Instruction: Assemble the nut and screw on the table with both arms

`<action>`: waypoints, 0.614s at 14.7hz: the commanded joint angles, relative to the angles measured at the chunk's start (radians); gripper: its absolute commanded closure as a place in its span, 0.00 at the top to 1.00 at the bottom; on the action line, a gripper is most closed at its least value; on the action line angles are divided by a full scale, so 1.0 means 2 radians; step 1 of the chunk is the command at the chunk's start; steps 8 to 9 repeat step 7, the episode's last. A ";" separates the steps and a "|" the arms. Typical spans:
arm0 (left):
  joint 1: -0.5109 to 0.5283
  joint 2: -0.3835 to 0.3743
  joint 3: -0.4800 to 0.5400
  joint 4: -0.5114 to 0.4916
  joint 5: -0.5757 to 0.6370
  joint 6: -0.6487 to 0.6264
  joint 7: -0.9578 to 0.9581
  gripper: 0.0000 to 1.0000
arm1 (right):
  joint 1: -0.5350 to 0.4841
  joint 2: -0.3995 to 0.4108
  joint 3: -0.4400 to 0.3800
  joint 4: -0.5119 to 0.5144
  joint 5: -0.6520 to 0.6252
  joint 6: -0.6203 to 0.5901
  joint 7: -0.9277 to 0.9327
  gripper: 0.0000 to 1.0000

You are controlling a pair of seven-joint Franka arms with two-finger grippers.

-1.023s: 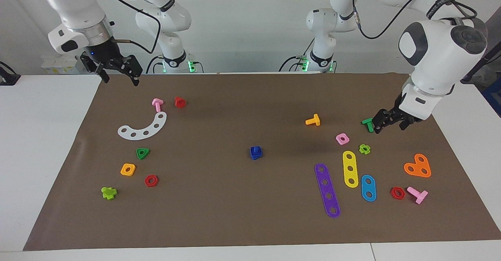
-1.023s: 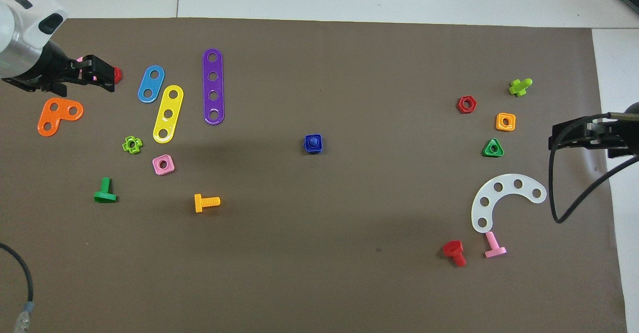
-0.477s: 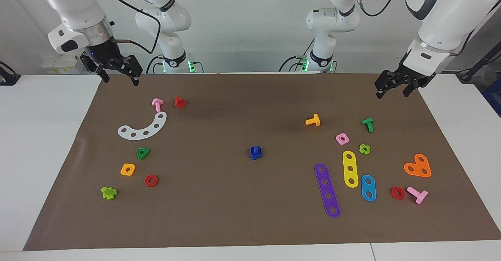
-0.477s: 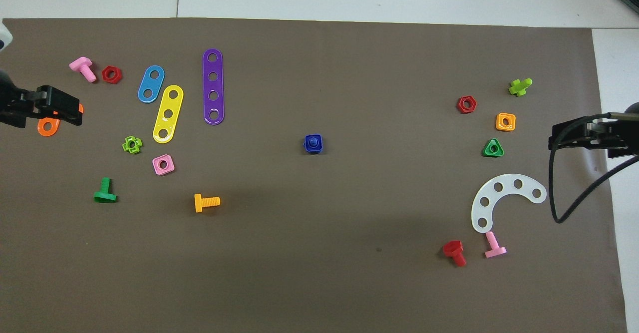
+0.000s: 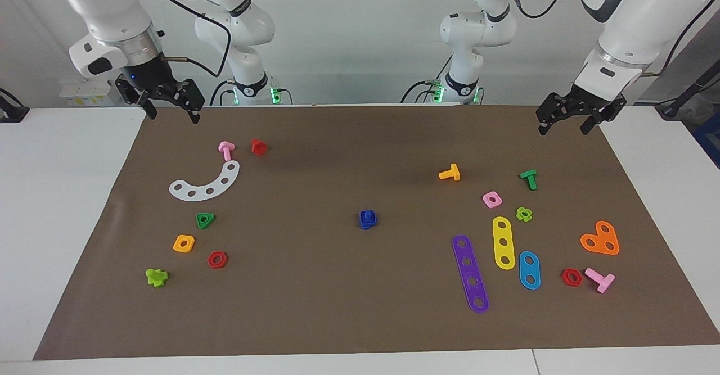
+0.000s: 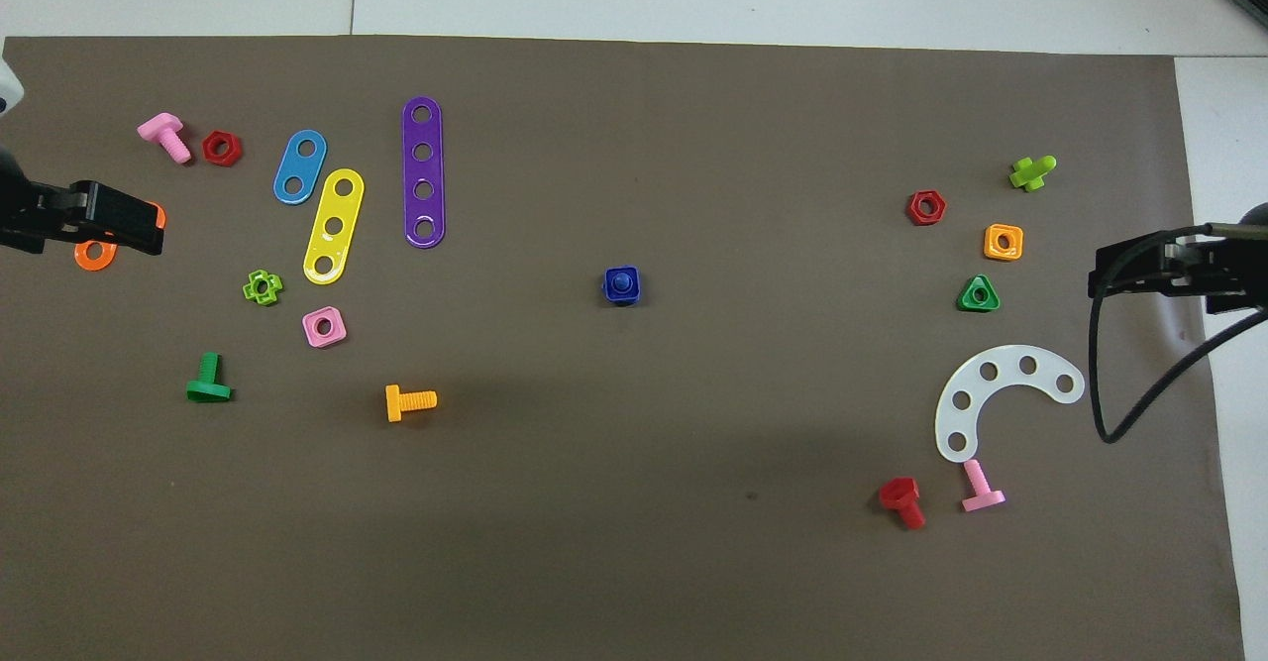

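Note:
The dark-blue square nut [image 5: 367,216] sits in the middle of the brown mat [image 5: 360,319] with the dark-blue screw's shaft tip [image 6: 621,283] showing through its hole; the screw's head is under the nut. The pair also shows in the overhead view [image 6: 630,294]. My left gripper [image 5: 562,130] hangs open and empty over the mat's edge by the robots at the left arm's end, also in the overhead view [image 6: 149,230]. My right gripper [image 5: 173,116] waits open and empty over the mat's corner at the right arm's end, also in the overhead view [image 6: 1098,279].
At the left arm's end lie a green bolt [image 5: 529,178], orange bolt [image 5: 450,172], pink nut [image 5: 491,199], purple [image 5: 470,272], yellow and blue strips, and an orange heart plate [image 5: 601,238]. At the right arm's end lie a white arc [image 5: 205,184], green triangular nut [image 5: 205,220], yellow-orange nut [image 5: 184,243], red nut, and red bolt.
My left gripper has risen and drawn back to the mat's edge by the robots. The right arm and the blue pair have not moved.

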State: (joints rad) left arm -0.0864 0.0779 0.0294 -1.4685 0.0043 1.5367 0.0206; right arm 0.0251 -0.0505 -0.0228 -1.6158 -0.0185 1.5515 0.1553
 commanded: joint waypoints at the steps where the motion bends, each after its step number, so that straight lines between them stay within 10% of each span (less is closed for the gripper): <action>1: -0.002 -0.011 0.001 -0.013 0.011 0.013 0.010 1.00 | -0.005 -0.011 0.003 -0.011 0.009 0.002 -0.008 1.00; 9: 0.000 -0.013 0.001 -0.015 0.010 0.022 0.013 1.00 | -0.005 -0.011 0.003 -0.011 0.009 0.002 -0.008 1.00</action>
